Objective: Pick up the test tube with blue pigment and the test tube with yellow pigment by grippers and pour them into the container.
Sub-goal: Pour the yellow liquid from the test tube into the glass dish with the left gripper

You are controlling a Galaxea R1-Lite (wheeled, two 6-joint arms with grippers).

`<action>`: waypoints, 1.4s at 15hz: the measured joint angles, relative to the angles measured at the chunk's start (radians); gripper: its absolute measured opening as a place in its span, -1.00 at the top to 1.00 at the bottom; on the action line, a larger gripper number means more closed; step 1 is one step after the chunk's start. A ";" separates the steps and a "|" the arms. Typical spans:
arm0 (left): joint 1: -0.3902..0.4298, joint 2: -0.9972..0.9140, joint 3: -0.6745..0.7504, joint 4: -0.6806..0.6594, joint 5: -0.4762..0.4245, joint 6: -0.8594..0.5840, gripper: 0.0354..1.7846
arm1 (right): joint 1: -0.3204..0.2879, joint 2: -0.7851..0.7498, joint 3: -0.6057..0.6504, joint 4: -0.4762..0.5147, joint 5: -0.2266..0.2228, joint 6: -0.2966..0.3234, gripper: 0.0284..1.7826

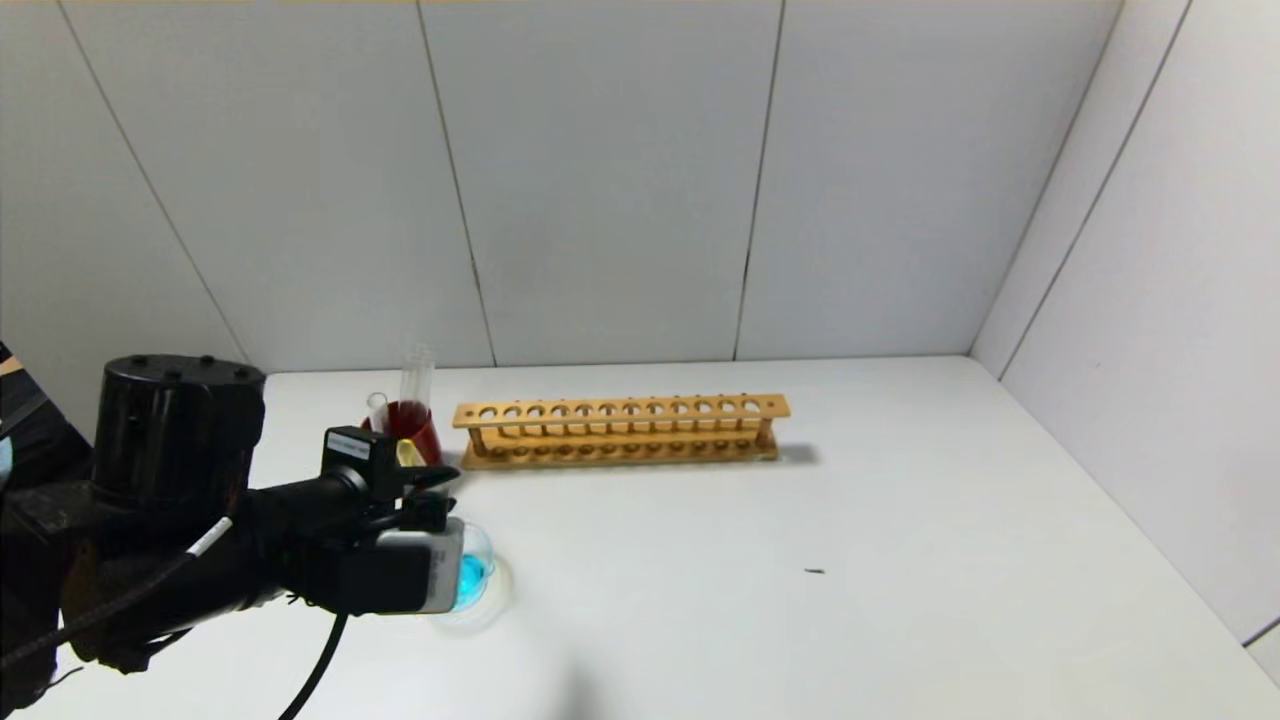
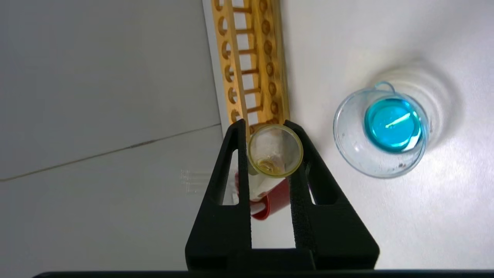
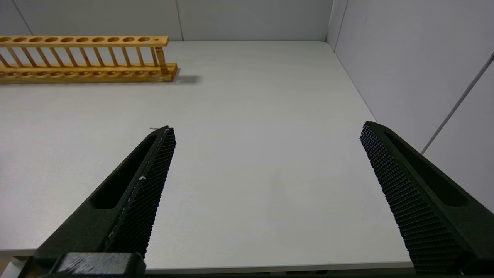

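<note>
My left gripper (image 1: 428, 482) (image 2: 266, 125) is shut on the test tube with yellow pigment (image 2: 274, 151). In the left wrist view I look into its open mouth and see a little yellow liquid inside. In the head view the tube (image 1: 409, 452) shows just above the fingers, in front of the red cup. The container (image 1: 478, 574) (image 2: 382, 133), a clear glass dish, holds a pool of teal-blue liquid and sits on the table beside the gripper. No tube with blue liquid shows. My right gripper (image 3: 266, 129) is open and empty over the table's near right part.
A dark red cup (image 1: 415, 425) (image 2: 276, 200) with two colourless tubes (image 1: 417, 375) stands behind the left gripper. A long wooden tube rack (image 1: 620, 430) (image 2: 251, 58) (image 3: 85, 58) stands empty to its right. Walls close off the back and right.
</note>
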 joint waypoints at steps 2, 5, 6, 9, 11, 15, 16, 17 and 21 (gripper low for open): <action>0.006 -0.001 0.021 -0.020 -0.018 -0.003 0.66 | 0.000 0.000 0.000 0.000 0.000 0.000 -0.96; 0.029 0.002 0.030 -0.024 -0.029 -0.009 0.66 | 0.000 0.000 0.000 0.000 0.000 0.000 -0.96; 0.033 0.002 0.031 -0.028 -0.026 -0.011 0.66 | 0.000 0.000 0.000 0.000 0.000 0.000 -0.96; 0.036 0.002 0.032 -0.034 -0.018 -0.010 0.66 | 0.000 0.000 0.000 0.000 0.000 0.000 -0.96; 0.037 0.010 0.030 -0.040 -0.019 -0.003 0.66 | 0.000 0.000 0.000 0.000 0.000 0.000 -0.96; 0.036 0.063 0.016 -0.135 -0.026 0.051 0.66 | 0.000 0.000 0.000 0.000 0.000 0.000 -0.96; 0.036 0.083 0.013 -0.174 -0.029 0.070 0.66 | 0.000 0.000 0.000 0.000 0.000 0.000 -0.96; 0.036 0.105 0.010 -0.216 -0.032 0.084 0.66 | 0.000 0.000 0.000 0.000 0.000 0.000 -0.96; 0.037 0.178 0.014 -0.342 -0.035 0.094 0.66 | 0.000 0.000 0.000 0.000 0.000 0.000 -0.96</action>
